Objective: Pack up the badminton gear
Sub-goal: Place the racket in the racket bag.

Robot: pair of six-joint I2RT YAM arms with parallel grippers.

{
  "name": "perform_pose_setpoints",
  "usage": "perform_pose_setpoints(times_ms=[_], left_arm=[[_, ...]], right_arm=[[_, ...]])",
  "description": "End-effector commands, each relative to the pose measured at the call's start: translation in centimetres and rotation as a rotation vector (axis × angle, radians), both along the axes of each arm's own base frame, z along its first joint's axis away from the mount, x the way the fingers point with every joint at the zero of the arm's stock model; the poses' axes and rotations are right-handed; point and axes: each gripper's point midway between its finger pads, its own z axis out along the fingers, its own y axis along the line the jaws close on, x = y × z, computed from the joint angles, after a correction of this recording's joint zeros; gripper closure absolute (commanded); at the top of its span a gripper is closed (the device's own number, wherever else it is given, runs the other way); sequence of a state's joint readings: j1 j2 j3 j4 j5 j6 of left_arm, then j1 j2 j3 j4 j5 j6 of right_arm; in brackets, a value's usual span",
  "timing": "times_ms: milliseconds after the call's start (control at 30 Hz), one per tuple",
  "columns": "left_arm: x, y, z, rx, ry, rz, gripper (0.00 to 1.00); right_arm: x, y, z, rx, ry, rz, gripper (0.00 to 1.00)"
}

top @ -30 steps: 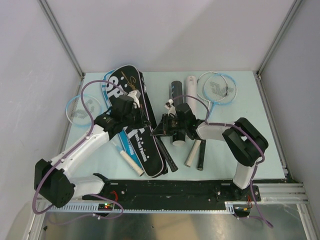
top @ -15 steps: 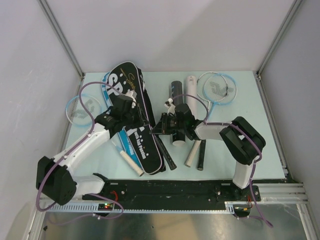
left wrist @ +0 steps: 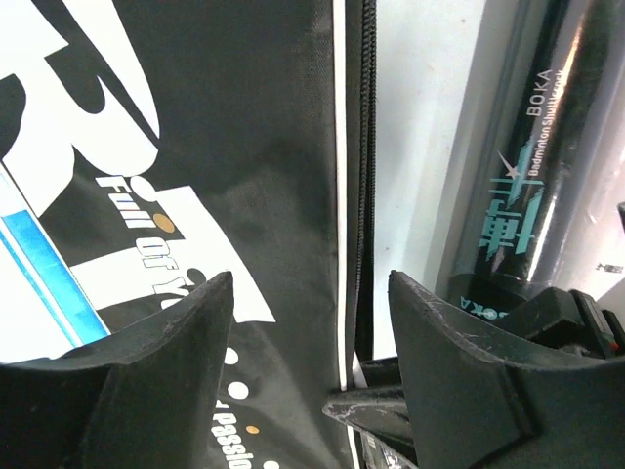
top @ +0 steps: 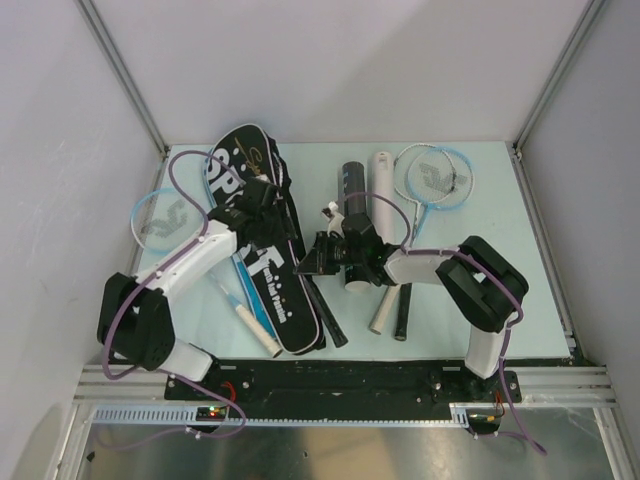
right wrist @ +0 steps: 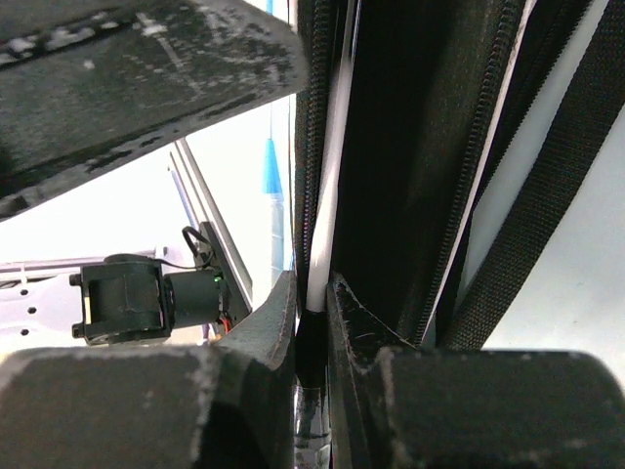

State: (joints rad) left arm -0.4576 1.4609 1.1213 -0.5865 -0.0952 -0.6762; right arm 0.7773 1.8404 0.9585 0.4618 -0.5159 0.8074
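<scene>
A black and blue "SPORT" racket cover lies lengthwise left of centre. My right gripper is shut on a racket's white shaft at the cover's edge, where the shaft meets the black handle. My left gripper hovers open over the cover's right edge, holding nothing. A black tube marked BOKA and a white tube lie beyond my right arm. One blue-rimmed racket lies at the far right. Another racket lies at the left, its white handle beside the cover.
A white handle and a black handle lie side by side under my right forearm. The held racket's black handle sticks out near the cover's near end. Grey walls close in the table's left, back and right sides.
My left gripper has opened and let go of the cover's edge, and its arm has swung farther back. The cover has shifted to lie straighter. My right gripper keeps its pinch.
</scene>
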Motion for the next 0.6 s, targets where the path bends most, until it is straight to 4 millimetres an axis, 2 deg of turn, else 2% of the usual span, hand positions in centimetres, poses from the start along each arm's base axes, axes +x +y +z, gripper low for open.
perform_pose_setpoints(times_ms=[0, 100, 167, 233, 333, 367, 433, 567], left_arm=[[1.4, 0.4, 0.3, 0.03, -0.015, 0.045, 0.31], [1.6, 0.8, -0.6, 0.056, 0.001, 0.07, 0.34], [1.8, 0.8, -1.1, 0.065, 0.012, 0.078, 0.41], [1.8, 0.4, -1.5, 0.056, 0.027, 0.062, 0.57], [1.5, -0.2, -0.9, 0.025, 0.036, 0.035, 0.89], [1.2, -0.3, -0.7, 0.016, 0.041, 0.027, 0.95], [0.4, -0.2, -0.2, -0.003, 0.051, 0.007, 0.99], [-1.3, -0.4, 0.7, -0.058, 0.058, -0.063, 1.0]], right_arm=[[0.8, 1.9, 5.3, 0.115, -0.178, 0.031, 1.0], [0.6, 2.0, 5.5, 0.114, -0.182, 0.033, 1.0], [0.5, 2.0, 5.7, 0.11, -0.19, 0.031, 1.0], [0.5, 1.9, 5.7, 0.106, -0.194, 0.031, 1.0], [0.5, 1.7, 5.4, 0.101, -0.176, 0.031, 1.0], [0.7, 1.6, 5.4, 0.102, -0.168, 0.03, 1.0], [0.6, 1.3, 5.5, 0.116, -0.132, 0.04, 0.99], [0.9, 0.3, 6.1, 0.088, -0.142, 0.021, 0.92]])
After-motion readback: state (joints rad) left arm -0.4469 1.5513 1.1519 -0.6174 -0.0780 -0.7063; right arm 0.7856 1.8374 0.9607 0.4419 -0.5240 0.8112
